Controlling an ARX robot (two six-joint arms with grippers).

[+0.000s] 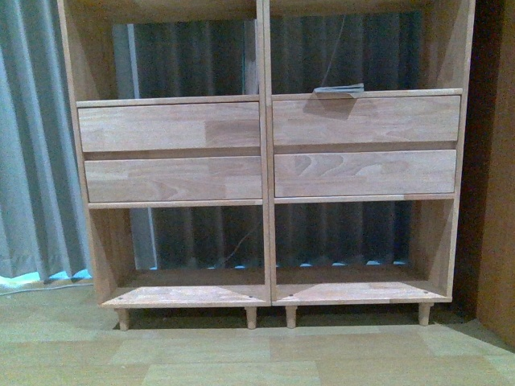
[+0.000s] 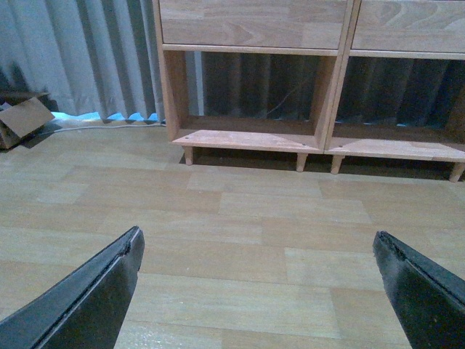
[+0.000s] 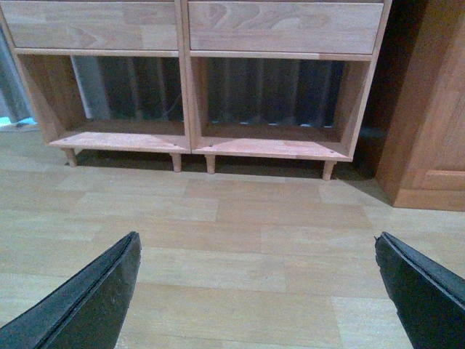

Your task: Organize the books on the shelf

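Light-wood shelf (image 1: 265, 153) | book (image 1: 339, 89) flat above upper-right drawer (image 1: 366, 120), unsorted | left tool (image 2: 256, 234), right tool (image 3: 256, 238) gaping, empty, ready to grasp

The shelf (image 1: 265, 112) was light honey-coloured wood, with wavy grain on its drawer fronts (image 1: 366, 173). Behind it hung a grey curtain (image 1: 32, 137) in vertical pleats, with a bright blue strip (image 1: 60, 276) at its foot. The floor (image 1: 241, 354) was pale beige planks in a staggered pattern. The book (image 1: 339, 90) looked grey-blue. The left pincer (image 2: 256, 234) and right pincer (image 3: 256, 237) had black fingers. The cardboard box (image 2: 25, 120) was brown and the cabinet (image 3: 429, 109) reddish-brown.
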